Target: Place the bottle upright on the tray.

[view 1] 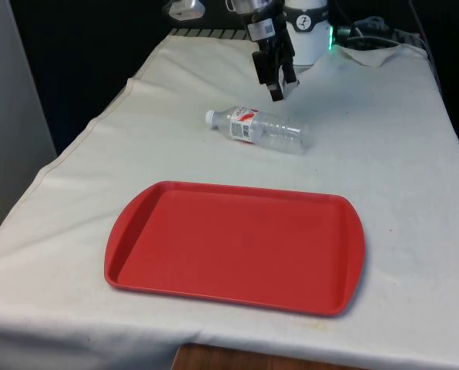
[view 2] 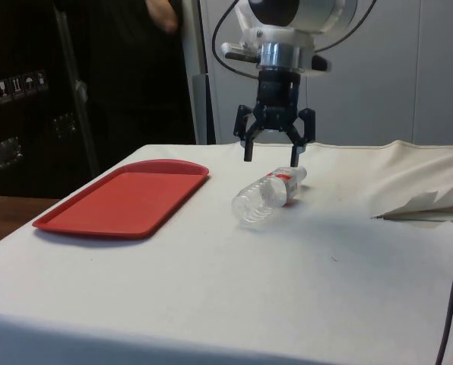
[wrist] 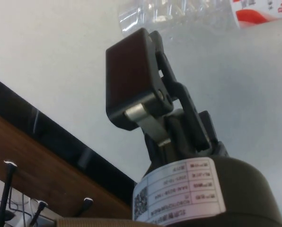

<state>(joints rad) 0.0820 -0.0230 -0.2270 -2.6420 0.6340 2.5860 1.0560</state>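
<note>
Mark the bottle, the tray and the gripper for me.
bottle (view 1: 256,128): front view, on the clear body beside the red and white label.
tray (view 1: 237,243): front view, on its bare red floor.
gripper (view 2: 271,152): side view, midway between the open fingertips, above the bottle.

Even, bright light; soft shadow beneath the bottle (view 2: 268,196).

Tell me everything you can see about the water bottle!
The bottle is clear, ribbed plastic with a white cap and a red-and-white label. It looks empty. It lies on its side on the white cloth, beyond the red tray, cap toward the front view's left. Nothing else touches it; the open gripper hangs just above it.
</note>
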